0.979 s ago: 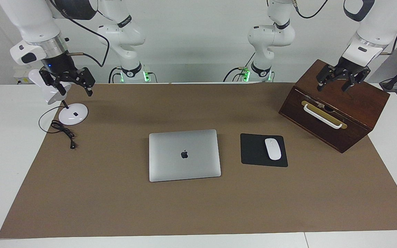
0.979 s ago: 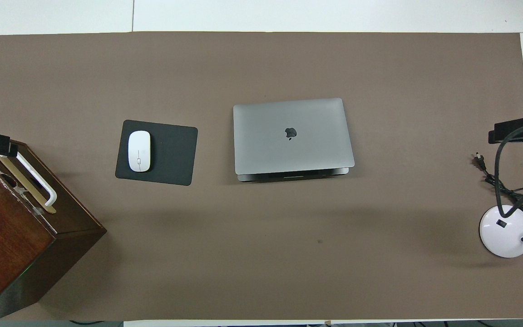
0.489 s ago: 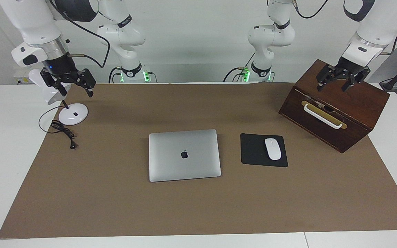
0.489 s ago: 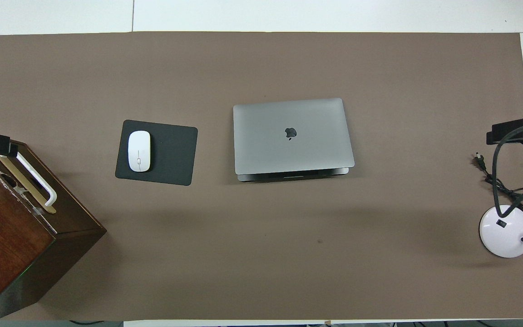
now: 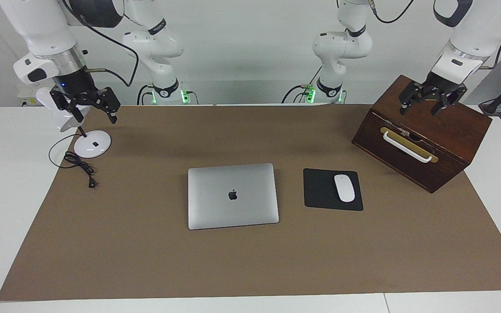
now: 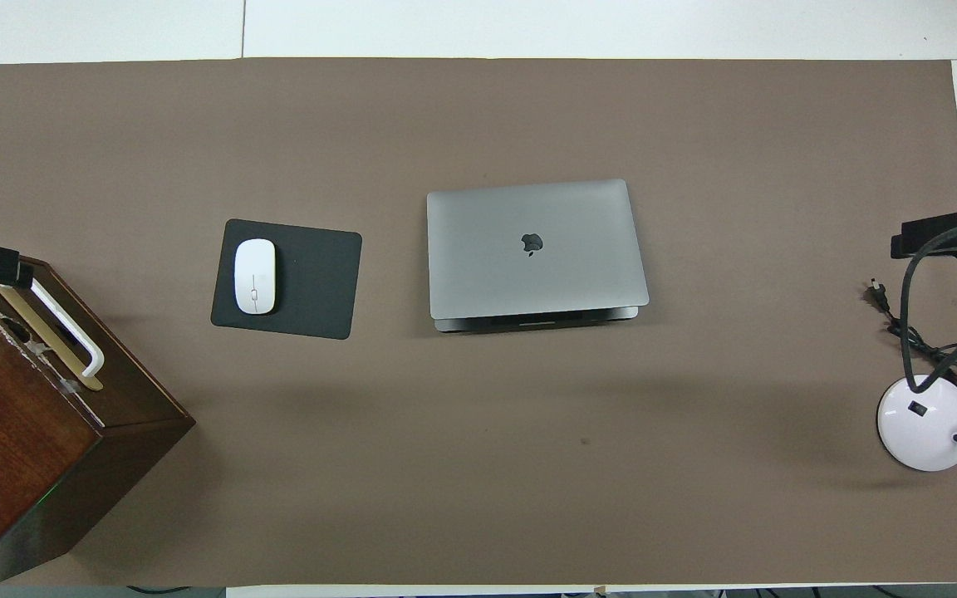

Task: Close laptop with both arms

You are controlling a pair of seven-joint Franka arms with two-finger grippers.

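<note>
The silver-grey laptop (image 5: 233,195) lies mid-table on the brown mat with its lid down and the apple logo facing up. From above, the laptop (image 6: 532,249) shows a thin strip of its base along the edge nearer the robots. My left gripper (image 5: 419,110) hangs open just over the top of the wooden box, holding nothing. My right gripper (image 5: 96,116) hangs open over the desk lamp at the right arm's end, also holding nothing. Both grippers are well away from the laptop.
A black mouse pad (image 5: 320,191) with a white mouse (image 5: 344,188) lies beside the laptop toward the left arm's end. The dark wooden box (image 5: 424,139) with a white handle stands past it. A white desk lamp (image 5: 92,144) and its cable (image 5: 81,167) sit at the right arm's end.
The right gripper is still in place over the lamp. The laptop, the left gripper and everything else stay where they were.
</note>
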